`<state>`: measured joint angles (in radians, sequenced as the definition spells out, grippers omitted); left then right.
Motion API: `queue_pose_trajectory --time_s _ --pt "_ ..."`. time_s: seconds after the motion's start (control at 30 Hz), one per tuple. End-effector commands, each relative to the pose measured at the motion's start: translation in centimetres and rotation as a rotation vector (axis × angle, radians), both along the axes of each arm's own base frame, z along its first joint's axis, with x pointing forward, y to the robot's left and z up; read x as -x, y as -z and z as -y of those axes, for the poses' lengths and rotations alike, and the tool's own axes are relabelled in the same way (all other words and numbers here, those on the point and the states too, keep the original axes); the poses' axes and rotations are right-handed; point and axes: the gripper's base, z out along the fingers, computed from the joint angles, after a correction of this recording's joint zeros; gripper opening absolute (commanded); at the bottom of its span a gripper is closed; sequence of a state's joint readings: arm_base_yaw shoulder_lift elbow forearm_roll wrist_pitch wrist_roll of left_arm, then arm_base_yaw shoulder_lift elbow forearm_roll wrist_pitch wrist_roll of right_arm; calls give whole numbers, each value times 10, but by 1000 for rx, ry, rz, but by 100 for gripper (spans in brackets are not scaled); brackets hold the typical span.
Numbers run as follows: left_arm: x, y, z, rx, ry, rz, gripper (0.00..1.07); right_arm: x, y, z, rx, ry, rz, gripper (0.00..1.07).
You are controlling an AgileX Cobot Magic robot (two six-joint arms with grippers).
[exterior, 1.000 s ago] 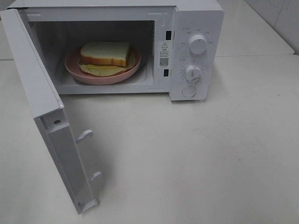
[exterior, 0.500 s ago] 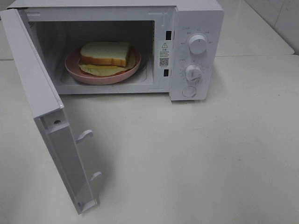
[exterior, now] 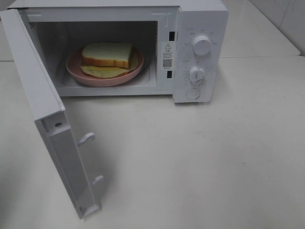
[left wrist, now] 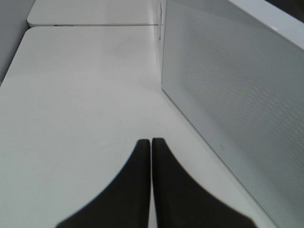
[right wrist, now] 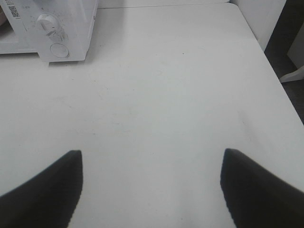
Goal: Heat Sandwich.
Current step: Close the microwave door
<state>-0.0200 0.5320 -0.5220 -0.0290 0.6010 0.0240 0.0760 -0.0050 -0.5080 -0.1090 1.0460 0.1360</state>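
White-bread sandwich point(exterior: 107, 54) sits in the microwave point(exterior: 200, 19). The closed, empty left claw point(left wrist: 151, 142) should probably push the door point(exterior: 47, 119) shut next; the right claw point(right wrist: 152, 153) is open.

white-bread sandwich point(exterior: 107, 55), leafy filling, flat on pink plate point(exterior: 76, 70) inside microwave point(exterior: 190, 19)

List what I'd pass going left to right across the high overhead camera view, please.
microwave door, swung open → sandwich inside the oven → warning sticker → control panel
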Motion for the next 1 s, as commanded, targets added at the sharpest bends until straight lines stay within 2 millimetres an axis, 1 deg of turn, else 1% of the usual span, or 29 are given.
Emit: queue_pose_trajectory --time_s 0.03,0.07,0.13,0.17,0.2,0.23,0.33,0.43,0.47,0.53,0.57,0.63,0.7,0.73,0.8,0.83,1.0 --pt "-17 2 -1 -34 4 29 0 4 0 0 2 7 34 76" --pt "-22 6 -1 -41 5 30 0 4 0 0 2 7 34 76" --pt "-25 9 -1 -44 6 33 0 4 0 0 2 7 34 76" --pt "-34 16 0 -44 7 56 0 4 0 0 2 7 34 76" --pt "-38 21 0 -44 8 66 0 4 0 0 2 7 34 76" --pt "-38 21 0 -44 8 66 0 4 0 0 2 7 34 76" --pt "-50 39 1 -44 11 102 0 4 0 0 2 7 34 76" --pt "-56 45 1 -43 12 126 0 4 0 0 2 7 34 76" --pt "-62 51 1 -43 13 154 0 4 0 0 2 7 34 76" --pt "-68 57 2 -47 18 190 0 4 0 0 2 7 34 76" --pt "-68 57 2 -47 18 190 0 4 0 0 2 7 34 76" --pt "-76 65 3 -57 32 244 0 4 0 0 2 7 34 76" --pt "-79 66 3 -58 35 262 0 4 0 0 2 7 34 76" --pt "-85 70 4 -66 49 290 0 4 0 0 2 7 34 76" --pt "-92 73 6 -78 71 326 0 4 0 0 2 7 34 76" --pt "-98 77 8 -90 100 347 0 4 0 0 2 7 34 76" --pt "-107 85 12 -96 145 370 0 4 0 0 2 7 34 76"
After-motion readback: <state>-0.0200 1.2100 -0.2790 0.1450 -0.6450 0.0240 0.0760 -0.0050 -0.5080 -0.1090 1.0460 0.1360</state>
